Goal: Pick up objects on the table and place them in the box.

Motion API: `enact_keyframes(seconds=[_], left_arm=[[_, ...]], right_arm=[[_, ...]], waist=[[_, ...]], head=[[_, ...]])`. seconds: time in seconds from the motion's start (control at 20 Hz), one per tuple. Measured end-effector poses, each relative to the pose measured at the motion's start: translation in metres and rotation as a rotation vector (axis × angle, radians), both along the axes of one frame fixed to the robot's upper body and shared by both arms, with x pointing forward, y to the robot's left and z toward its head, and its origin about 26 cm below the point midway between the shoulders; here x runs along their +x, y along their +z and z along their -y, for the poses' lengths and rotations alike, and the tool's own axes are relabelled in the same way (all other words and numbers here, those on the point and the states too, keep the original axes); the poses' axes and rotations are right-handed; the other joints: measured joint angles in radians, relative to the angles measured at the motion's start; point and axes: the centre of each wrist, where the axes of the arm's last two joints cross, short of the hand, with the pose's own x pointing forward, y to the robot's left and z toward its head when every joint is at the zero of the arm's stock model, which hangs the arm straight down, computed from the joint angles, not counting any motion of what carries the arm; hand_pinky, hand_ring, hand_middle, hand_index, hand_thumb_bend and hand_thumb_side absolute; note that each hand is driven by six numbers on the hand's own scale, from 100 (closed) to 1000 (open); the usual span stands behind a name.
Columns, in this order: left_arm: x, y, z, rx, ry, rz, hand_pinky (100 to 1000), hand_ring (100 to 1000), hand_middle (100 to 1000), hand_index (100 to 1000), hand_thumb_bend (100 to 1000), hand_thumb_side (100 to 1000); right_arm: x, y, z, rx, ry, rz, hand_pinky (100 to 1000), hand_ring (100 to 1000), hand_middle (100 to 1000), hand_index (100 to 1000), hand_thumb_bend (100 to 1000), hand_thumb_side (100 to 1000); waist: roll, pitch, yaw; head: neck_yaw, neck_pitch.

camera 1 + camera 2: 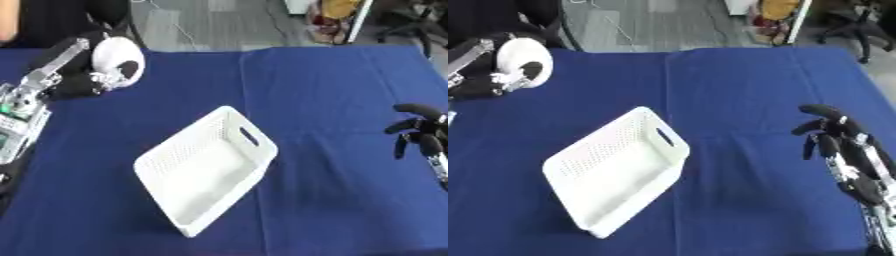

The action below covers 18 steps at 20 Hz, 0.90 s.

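White perforated box (206, 172) sits near the middle of the blue tabletop (332, 90), turned askew so that its handle-slotted end points toward one o'clock and its other end toward seven o'clock. As far as both views show, its inside is bare: no object lies in it, so nothing counts as placed yet.

Up at ten o'clock, near the far left corner of the cloth, the left robot hand (83, 82) has dark fingers curled against a round white object (118, 61) (a ball shape, with a darker patch at its face). It looks like the hand is grasping it, though the fingers merge with the dark background there and I cannot be sure how fully they wrap it. The object is well apart from the box and appears to be well above the cloth.

At three o'clock the right robot hand (826, 131) hangs over the tabletop with its fingers bent downward and nothing between them; it holds no object and touches nothing that I can see. The cloth near it shows only creases.

My judgement is that the task is at its first carry: one object is in hand or nearly so, none is delivered. What is left is to bring the white object from ten o'clock across to the box, let it go inside, and then deal with any further objects, of which these views show none on the cloth.
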Motion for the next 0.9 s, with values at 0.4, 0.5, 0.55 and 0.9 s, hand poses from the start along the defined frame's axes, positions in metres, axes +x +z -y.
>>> enact_keyframes(seconds=[0.4, 0.5, 0.55, 0.9], left_arm=[[-0.005, 0.014, 0.038, 0.071, -0.173, 0.049, 100, 158, 467, 555, 100, 512], [-0.008, 0.021, 0.056, 0.105, -0.254, 0.080, 100, 160, 467, 559, 100, 505], [-0.009, 0.022, 0.064, 0.120, -0.288, 0.088, 100, 160, 466, 556, 100, 501], [-0.011, 0.019, 0.097, 0.194, -0.434, 0.102, 100, 159, 465, 555, 100, 475]], right_arm=[[0.000, 0.000, 0.000, 0.000, 0.000, 0.000, 341, 668, 833, 895, 100, 564], [0.000, 0.000, 0.000, 0.000, 0.001, -0.001, 341, 668, 833, 895, 100, 564], [0.000, 0.000, 0.000, 0.000, 0.001, -0.001, 341, 668, 833, 895, 100, 564], [0.000, 0.000, -0.001, -0.001, 0.004, -0.003, 341, 668, 833, 895, 100, 565]], waist=[[-0.002, -0.001, 0.000], [-0.002, -0.001, -0.001], [-0.002, -0.003, -0.001], [-0.001, -0.006, -0.006]], head=[[0.000, 0.000], [0.000, 0.000], [0.000, 0.000], [0.001, 0.000]])
